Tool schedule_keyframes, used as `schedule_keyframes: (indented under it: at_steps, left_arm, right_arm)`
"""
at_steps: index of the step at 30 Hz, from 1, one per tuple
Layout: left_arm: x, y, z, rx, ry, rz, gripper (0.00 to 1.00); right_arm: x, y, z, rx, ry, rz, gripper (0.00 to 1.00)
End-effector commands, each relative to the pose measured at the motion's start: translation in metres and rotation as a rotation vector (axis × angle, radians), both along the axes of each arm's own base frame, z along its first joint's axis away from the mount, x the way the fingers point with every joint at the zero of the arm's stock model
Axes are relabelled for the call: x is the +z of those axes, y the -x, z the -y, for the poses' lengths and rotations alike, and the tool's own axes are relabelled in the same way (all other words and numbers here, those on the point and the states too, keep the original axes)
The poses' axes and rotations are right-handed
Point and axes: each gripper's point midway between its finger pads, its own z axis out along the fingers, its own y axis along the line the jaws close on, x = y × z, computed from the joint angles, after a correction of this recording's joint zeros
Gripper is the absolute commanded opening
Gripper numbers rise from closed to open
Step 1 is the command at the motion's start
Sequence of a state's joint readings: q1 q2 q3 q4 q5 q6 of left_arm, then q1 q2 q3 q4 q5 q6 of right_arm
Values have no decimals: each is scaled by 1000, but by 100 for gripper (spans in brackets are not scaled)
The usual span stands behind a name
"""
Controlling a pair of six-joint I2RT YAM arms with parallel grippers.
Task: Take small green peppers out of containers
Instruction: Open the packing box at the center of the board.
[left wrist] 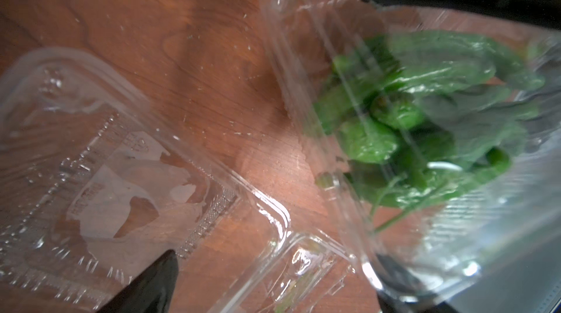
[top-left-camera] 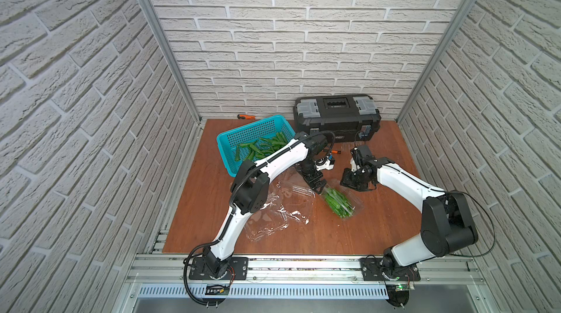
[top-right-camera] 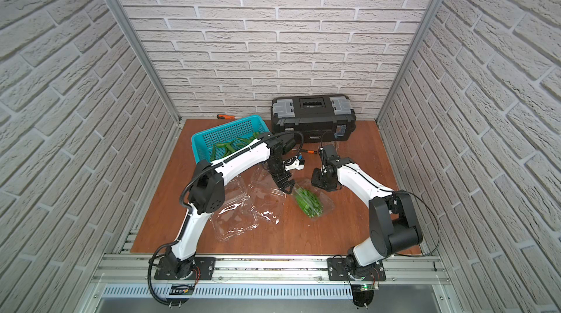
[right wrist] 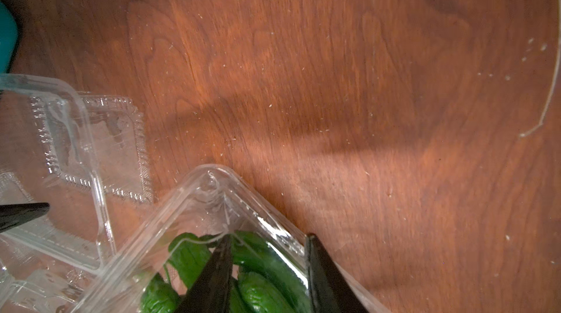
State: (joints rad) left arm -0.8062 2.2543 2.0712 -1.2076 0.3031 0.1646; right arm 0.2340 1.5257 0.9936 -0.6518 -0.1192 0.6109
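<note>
A clear container [top-left-camera: 353, 205] [top-right-camera: 326, 205] full of small green peppers [top-left-camera: 338, 203] [left wrist: 425, 108] lies mid-table. My right gripper [right wrist: 267, 237] [top-left-camera: 345, 183] is at its far end and part open over it: one finger presses the outer wall, the other lies on the plastic over the peppers [right wrist: 264, 269]. My left gripper [left wrist: 273, 275] [top-left-camera: 319, 189] stands wide open at that container's left end, one finger showing through its plastic, the other over an empty container [left wrist: 91, 159]. Two empty clear containers [top-left-camera: 267, 220] [top-left-camera: 291, 193] lie to the left.
A teal basket [top-left-camera: 230, 138] at the back left holds several loose peppers [top-left-camera: 264, 147]. A black toolbox [top-left-camera: 337, 111] stands against the back wall, with an orange-handled screwdriver [top-left-camera: 247, 117] beside it. Brick walls close in both sides.
</note>
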Motion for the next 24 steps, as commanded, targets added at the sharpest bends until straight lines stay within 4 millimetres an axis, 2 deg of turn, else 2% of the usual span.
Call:
schedule_keyframes:
  at_steps: [1,9,12,15,19,24]
  left_arm:
    - [4,-13,17,-6,48,64,98]
    - [-7,-46,32,43,66,184,98]
    - [-14,-62,33,78,62,198,98]
    - [-11,-70,31,86,66,217,98]
    - [-1,-49,23,0,70,178,98]
    - [16,11,0,-195,129,41,98]
  right_arm:
    - [17,1,-1,-16,-6,41,41]
    - [42,4,-4,-54,-48,100,41]
    - [47,4,-13,-48,-88,100,43]
    - [51,7,-13,-43,-85,101,44]
    - [60,17,12,-63,35,122,46]
    - [66,23,30,-93,88,130,47]
